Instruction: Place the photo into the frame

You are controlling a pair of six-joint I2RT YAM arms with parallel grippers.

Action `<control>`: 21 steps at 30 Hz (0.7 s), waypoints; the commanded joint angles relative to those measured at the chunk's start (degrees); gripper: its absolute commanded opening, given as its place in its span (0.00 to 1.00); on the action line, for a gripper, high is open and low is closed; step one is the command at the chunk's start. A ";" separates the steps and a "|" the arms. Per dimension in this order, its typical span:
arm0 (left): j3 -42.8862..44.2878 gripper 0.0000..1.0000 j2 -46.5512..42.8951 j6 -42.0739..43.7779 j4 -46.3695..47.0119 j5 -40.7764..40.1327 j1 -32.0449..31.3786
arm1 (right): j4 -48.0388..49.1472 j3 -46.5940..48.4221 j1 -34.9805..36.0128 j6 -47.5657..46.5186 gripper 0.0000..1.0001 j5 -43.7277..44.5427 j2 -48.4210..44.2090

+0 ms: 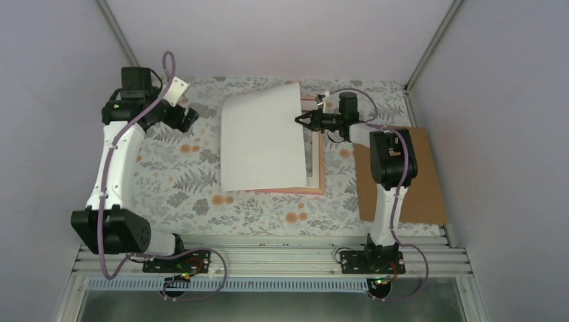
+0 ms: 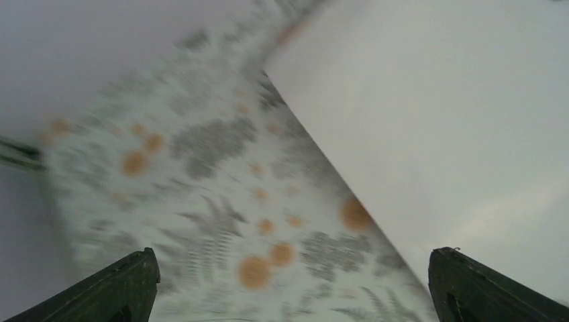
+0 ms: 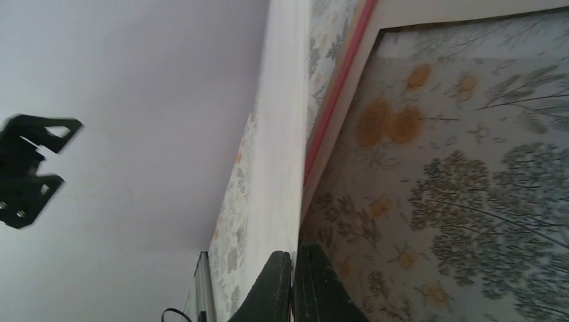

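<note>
White on its visible side, the photo (image 1: pixel 262 141) – seemingly face down, its picture unseen – tilts above the pink frame (image 1: pixel 323 171), its right edge raised. The frame lies flat on the floral bench (image 1: pixel 174 181). The right fingers (image 1: pixel 300 119) are pressed together, pinching the photo's right edge. The left fingers (image 1: pixel 184 115) are spread wide and empty, over the bench well left of the sheet. A brown board (image 1: pixel 419 181) lies at far right.

Matt white photo (image 1: pixel 262 141), printed cloth (image 1: pixel 176 182)

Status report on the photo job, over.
Left end effector open, off left. Right end effector shut on photo edge, white side up, over frame. Backing board aside.
</note>
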 commanded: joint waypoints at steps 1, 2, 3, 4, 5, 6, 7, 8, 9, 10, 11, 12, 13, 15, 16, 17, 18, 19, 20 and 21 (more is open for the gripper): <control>-7.62 1.00 2.74 -7.38 0.10 8.94 0.44 | -5.62 2.07 -0.81 -7.15 0.04 2.09 -0.69; -8.61 1.00 3.89 -8.35 1.01 10.58 0.61 | -7.66 2.59 -0.85 -8.71 0.04 2.87 -0.65; -9.40 1.00 5.16 -9.25 2.01 11.95 0.74 | -9.56 3.07 -0.83 -10.08 0.04 4.03 -0.71; -9.87 1.00 6.58 -10.12 2.76 12.85 0.89 | -12.12 3.74 -0.94 -11.70 0.04 5.59 -0.75; -10.08 1.00 8.01 -10.89 3.50 13.74 1.01 | -14.40 4.42 -0.92 -13.16 0.04 7.32 -0.75; -10.33 1.00 9.38 -11.26 4.03 14.60 1.11 | -16.76 5.05 -1.06 -14.37 0.04 8.28 -0.62; -10.37 0.99 10.75 -11.35 4.32 15.21 1.06 | -18.66 5.55 -1.19 -15.45 0.04 9.24 -0.47; -10.28 0.99 12.43 -11.40 4.75 15.51 1.05 | -20.06 5.72 -1.30 -16.44 0.04 10.50 -0.41; -10.20 0.99 13.59 -11.44 5.10 15.49 1.09 | -21.32 5.76 -1.34 -17.88 0.04 11.47 -0.54; -10.06 0.99 14.53 -11.40 5.50 15.44 1.17 | -22.25 5.65 -1.40 -19.25 0.04 12.16 -0.76; -10.13 0.99 15.32 -11.32 6.06 15.39 1.16 | -23.08 5.69 -1.33 -20.51 0.04 13.09 -0.87; -10.31 0.99 16.14 -11.28 6.60 15.20 1.16 | -23.96 5.98 -1.35 -21.50 0.04 14.01 -0.80; -10.51 0.99 16.95 -11.20 7.02 15.13 1.19 | -24.91 6.52 -1.32 -22.34 0.04 14.87 -0.63; -10.74 0.98 18.75 -11.16 7.74 15.23 1.16 | -25.67 7.75 -1.25 -23.49 0.04 15.88 -0.32; -10.76 0.98 19.69 -11.29 7.95 15.55 1.19 | -25.68 8.66 -1.14 -24.22 0.04 15.98 -0.12; -10.70 0.97 20.61 -11.58 8.17 15.79 1.25 | -26.09 9.65 -0.98 -25.05 0.04 16.39 0.12; -10.60 0.97 21.38 -11.83 8.42 16.05 1.20 | -26.65 11.04 -0.64 -25.55 0.04 16.82 0.50; -10.52 0.97 22.00 -12.36 8.77 16.27 1.21 | -27.27 12.37 -0.39 -25.90 0.04 17.60 0.87; -10.43 0.96 22.58 -12.70 9.18 16.55 1.20 | -27.91 13.45 -0.09 -26.30 0.04 18.69 1.23; -10.27 0.96 22.92 -12.98 9.61 16.77 1.21 | -28.45 14.39 0.30 -26.74 0.04 20.46 1.37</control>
